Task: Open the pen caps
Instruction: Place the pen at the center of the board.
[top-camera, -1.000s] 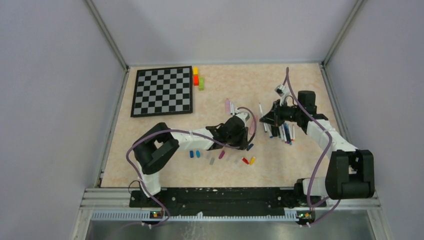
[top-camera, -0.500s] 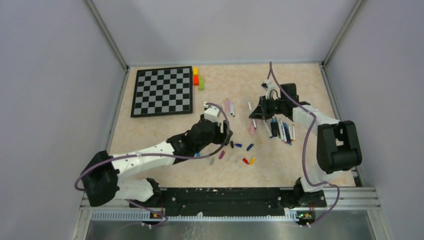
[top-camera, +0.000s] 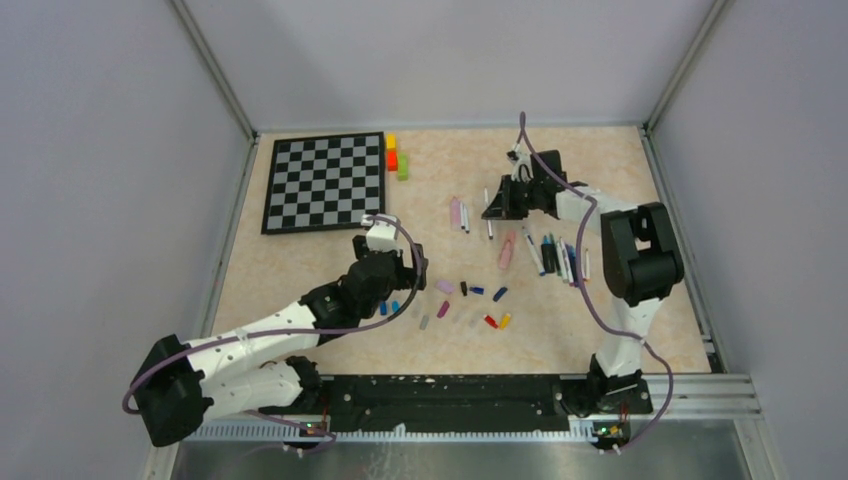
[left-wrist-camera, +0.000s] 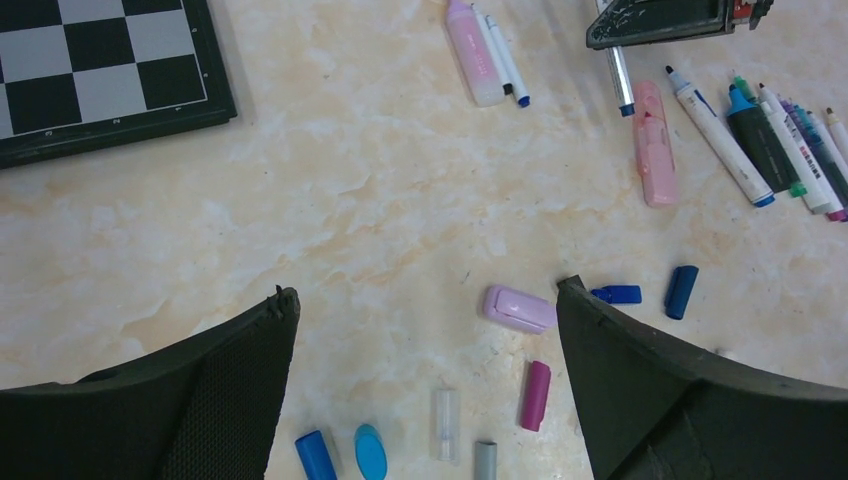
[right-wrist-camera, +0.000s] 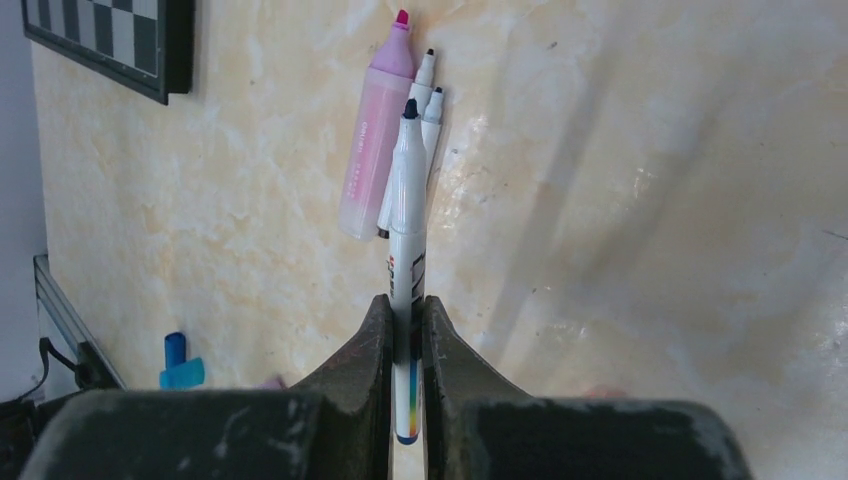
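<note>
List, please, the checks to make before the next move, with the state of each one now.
1. The right jaws are shut on the white pen: ok.
2. The held pen's tip is bare, cap off: ok.
3. The left jaws stand wide open, with nothing between them: ok.
4. Loose pen caps, such as the lilac cap, lie on the table under the left jaws: ok.
5. Bare table beside the pink highlighter and its two neighbours, for laying the pen down: ok.
6. Any cap left on the pens in the pile: cannot tell.
</note>
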